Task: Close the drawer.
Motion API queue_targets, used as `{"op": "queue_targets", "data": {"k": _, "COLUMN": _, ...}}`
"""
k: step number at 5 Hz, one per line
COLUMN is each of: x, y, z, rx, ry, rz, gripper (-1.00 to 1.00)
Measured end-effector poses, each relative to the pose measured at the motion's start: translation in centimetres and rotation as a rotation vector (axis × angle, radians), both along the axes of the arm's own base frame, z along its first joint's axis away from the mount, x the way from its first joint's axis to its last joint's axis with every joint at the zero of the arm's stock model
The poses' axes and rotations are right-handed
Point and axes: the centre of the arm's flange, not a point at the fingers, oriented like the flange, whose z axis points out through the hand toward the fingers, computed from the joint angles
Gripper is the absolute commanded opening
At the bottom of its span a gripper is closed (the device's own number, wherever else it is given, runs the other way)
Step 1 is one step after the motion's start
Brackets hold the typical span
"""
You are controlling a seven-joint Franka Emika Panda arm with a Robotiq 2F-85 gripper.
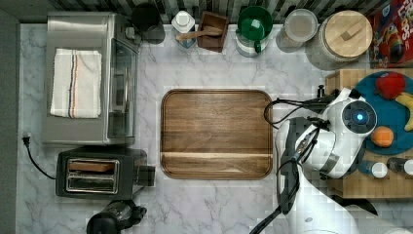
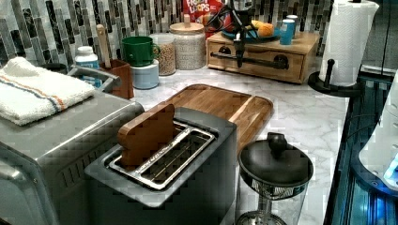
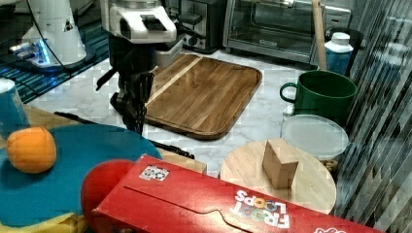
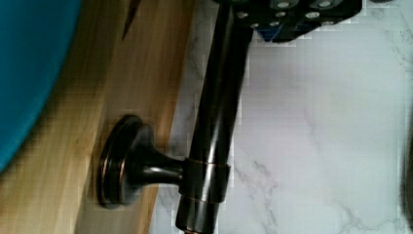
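Dark bronze metal, round and smooth, made up the bar handle (image 4: 214, 122) that ran right under the claw (image 2: 240, 60). The claw hung straight down at the bar, at or just beside it, and I could not tell how far open it was or whether it had hold of the bar. A flared round foot fixed the bar to the pale, straight-grained wood of the drawer (image 2: 258, 65), whose front stood directly behind the claw, set in a low wooden box. In the left view that front looked close in against the box, though any gap was hard to judge. Just above and behind the claw, on the box's top, lay a flat blue plate (image 1: 389, 122) with a dimpled orange (image 1: 382, 136) on it. Below the claw spread the counter (image 1: 214, 204), glossy white marble with grey veins. Out in front of the claw, across a strip of bare marble, lay a dark brown cutting board (image 1: 216, 134) with rounded corners and a pale stripe. Farther out beyond the board stood a brushed-steel toaster oven (image 1: 85, 78) and a black toaster (image 1: 95, 171). Striped glass tile backed the counter, with a green mug (image 2: 138, 50) and a wood-lidded jar (image 1: 347, 34) along it.
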Motion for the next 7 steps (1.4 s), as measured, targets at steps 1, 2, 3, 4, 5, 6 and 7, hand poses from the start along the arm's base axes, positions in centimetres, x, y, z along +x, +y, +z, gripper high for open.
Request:
{"op": "queue_targets", "data": {"k": 1, "x": 0.0, "y": -0.03, "z": 0.04, "rx": -0.002, "ry": -0.003, "rz": -0.013, "gripper": -1.0}}
{"op": "queue_targets", "data": {"k": 2, "x": 0.05, "y": 0.09, "z": 0.03, "rx": -0.001, "ry": -0.002, "rz": -0.011, "gripper": -1.0}}
{"op": "queue_targets", "data": {"k": 3, "x": 0.06, "y": 0.05, "z": 0.01, "rx": -0.001, "ry": -0.004, "rz": -0.013, "gripper": -1.0}}
{"op": "queue_targets", "data": {"k": 4, "x": 0.05, "y": 0.06, "z": 0.0, "rx": -0.003, "ry": -0.002, "rz": -0.011, "gripper": -1.0}}
{"op": "queue_targets", "data": {"k": 5, "x": 0.02, "y": 0.04, "z": 0.06, "rx": 0.0, "ry": -0.002, "rz": -0.015, "gripper": -1.0}}
{"op": "queue_targets", "data": {"k": 6, "x": 0.06, "y": 0.09, "z": 0.04, "rx": -0.003, "ry": -0.001, "rz": -0.013, "gripper": -1.0}}
{"op": "queue_targets", "data": {"k": 7, "x": 0.06, "y": 0.13, "z": 0.05, "rx": -0.005, "ry": 0.001, "rz": -0.012, "gripper": -1.0}}
